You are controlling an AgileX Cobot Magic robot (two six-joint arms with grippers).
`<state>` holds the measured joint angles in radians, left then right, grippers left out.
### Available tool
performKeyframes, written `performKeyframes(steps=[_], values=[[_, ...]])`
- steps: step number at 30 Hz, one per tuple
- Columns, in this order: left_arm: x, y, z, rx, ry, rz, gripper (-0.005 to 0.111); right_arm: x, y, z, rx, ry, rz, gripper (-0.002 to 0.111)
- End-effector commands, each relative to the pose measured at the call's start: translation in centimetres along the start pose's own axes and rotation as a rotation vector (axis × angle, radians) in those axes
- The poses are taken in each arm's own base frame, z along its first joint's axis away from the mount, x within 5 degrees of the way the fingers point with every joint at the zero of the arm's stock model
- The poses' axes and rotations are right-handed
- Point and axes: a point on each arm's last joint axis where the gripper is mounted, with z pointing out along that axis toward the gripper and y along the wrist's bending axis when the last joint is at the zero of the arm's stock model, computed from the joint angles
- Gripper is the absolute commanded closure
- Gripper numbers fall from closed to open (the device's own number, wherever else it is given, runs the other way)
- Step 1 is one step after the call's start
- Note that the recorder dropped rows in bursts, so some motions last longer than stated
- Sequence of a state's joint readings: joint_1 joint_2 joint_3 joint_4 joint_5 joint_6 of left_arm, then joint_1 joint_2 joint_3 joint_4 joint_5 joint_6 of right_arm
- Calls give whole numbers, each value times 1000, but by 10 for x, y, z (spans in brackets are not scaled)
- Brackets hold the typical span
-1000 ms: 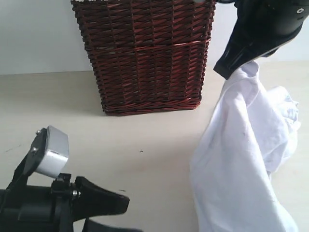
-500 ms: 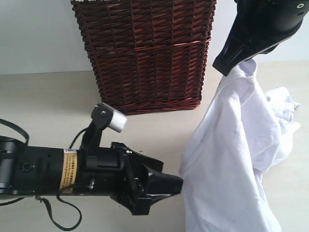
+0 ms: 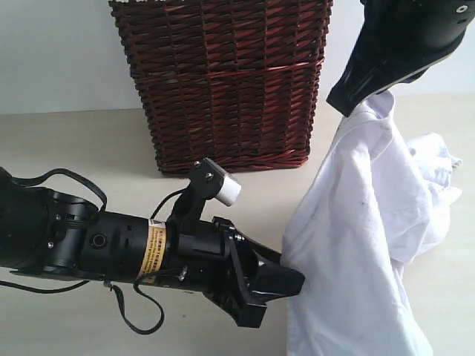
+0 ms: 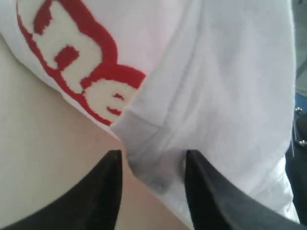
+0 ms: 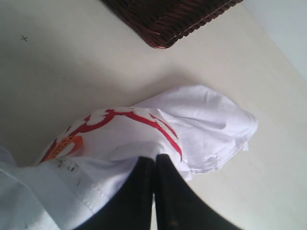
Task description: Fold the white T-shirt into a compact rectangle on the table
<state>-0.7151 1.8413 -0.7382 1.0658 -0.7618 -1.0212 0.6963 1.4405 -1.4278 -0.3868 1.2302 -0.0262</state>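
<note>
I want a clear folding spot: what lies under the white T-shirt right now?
Only the pale table shows around the white T-shirt, which hangs from the right claw with its lower part resting on the surface. Whatever the cloth covers is hidden.

The left gripper [image 3: 286, 291] had started low and in front of the wicker basket's [image 3: 223, 81] left half, with only its head showing. It travelled across the table [image 3: 89, 148] in front of the basket, and the whole black arm with its looping cable came into sight. Its pale camera block [image 3: 223, 189] ended just below the basket's base. The gripper tip met the hanging edge of the white T-shirt [image 3: 364, 245] beyond the basket's right corner. Its fingers [image 4: 108, 187] stood either side of a fold. That edge had drifted slightly toward the basket.
</note>
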Motion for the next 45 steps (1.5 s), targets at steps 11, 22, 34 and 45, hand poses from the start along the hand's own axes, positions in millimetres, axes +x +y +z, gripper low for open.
performKeyframes(steps=[11,22,34,45], values=[[-3,-3,28,-43,103,10,68,-1,-1,-5,1,-26,9,108],[-26,28,-29,-282,181,24,107,-1,2,-5,-35,-27,14,95],[-51,17,-62,-306,128,96,107,40,77,131,-217,173,79,53],[-52,14,-62,-286,126,103,107,24,100,189,-115,70,-6,53]])
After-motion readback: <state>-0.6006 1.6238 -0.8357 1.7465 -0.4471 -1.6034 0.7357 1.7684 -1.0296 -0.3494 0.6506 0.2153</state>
